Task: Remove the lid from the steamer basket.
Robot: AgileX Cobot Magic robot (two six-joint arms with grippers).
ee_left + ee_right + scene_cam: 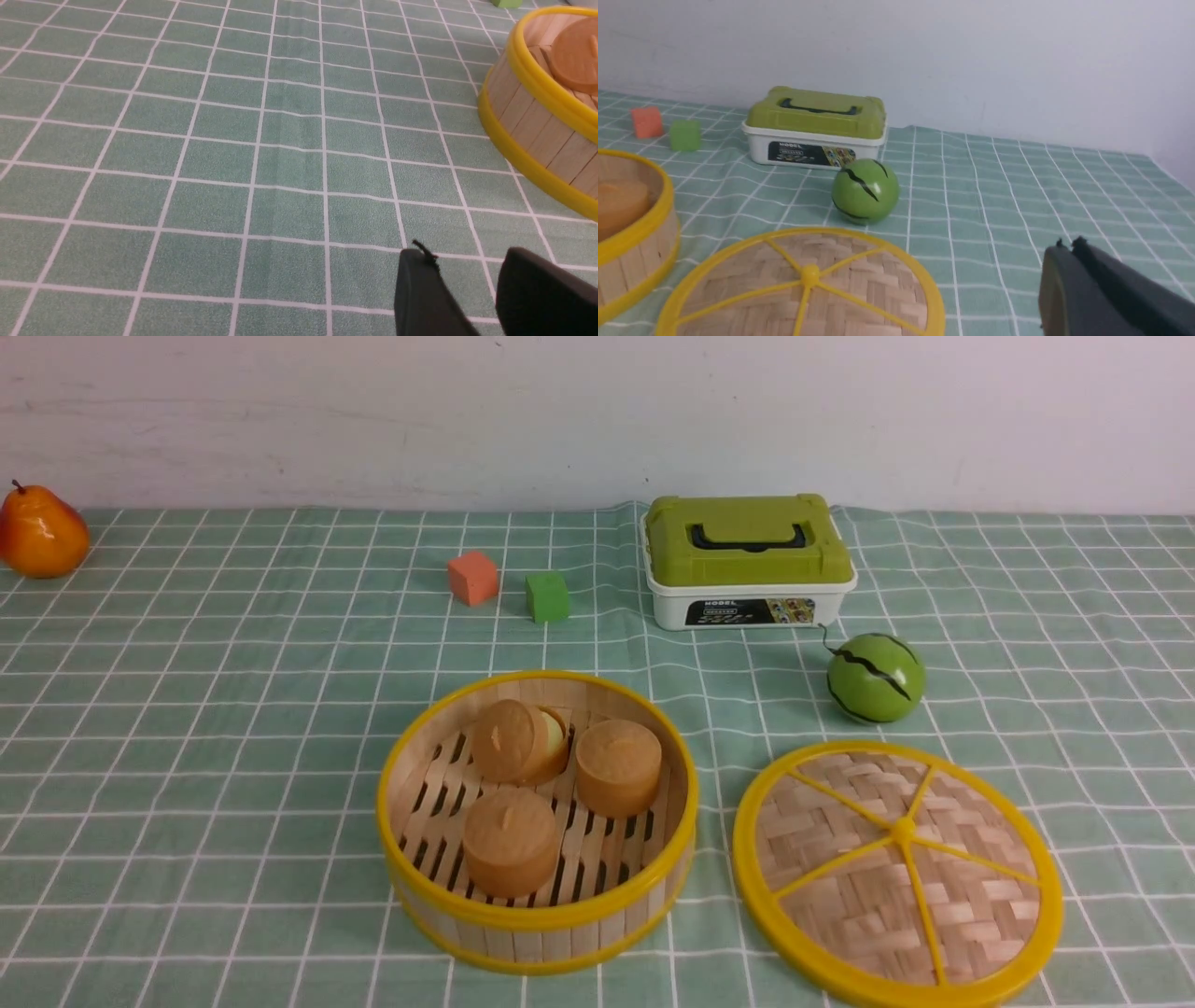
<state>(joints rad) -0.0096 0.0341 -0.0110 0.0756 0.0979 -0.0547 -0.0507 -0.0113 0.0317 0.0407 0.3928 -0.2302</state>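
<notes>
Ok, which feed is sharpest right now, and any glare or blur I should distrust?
Front view: sharp, evenly lit, soft shadows; lid weave reads clearly. Right wrist view: soft overall, small glare spot on the toy watermelon. Left wrist view: cloth crisp, steamer basket cropped at the edge.

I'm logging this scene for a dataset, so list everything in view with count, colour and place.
steamer basket: 1, wood and yellow, front centre, open
cakes: 3, tan, inside the basket
lid: 1, woven bamboo, yellow rim, flat on the cloth right of the basket
toy melon: 1, green, behind the lid
box: 1, white, green lid, rear
cubes: 2, orange and green, left of the box
pear: 1, orange, far left
tablecloth: 1, green checked
left hand: black, empty
right hand: black, empty
</notes>
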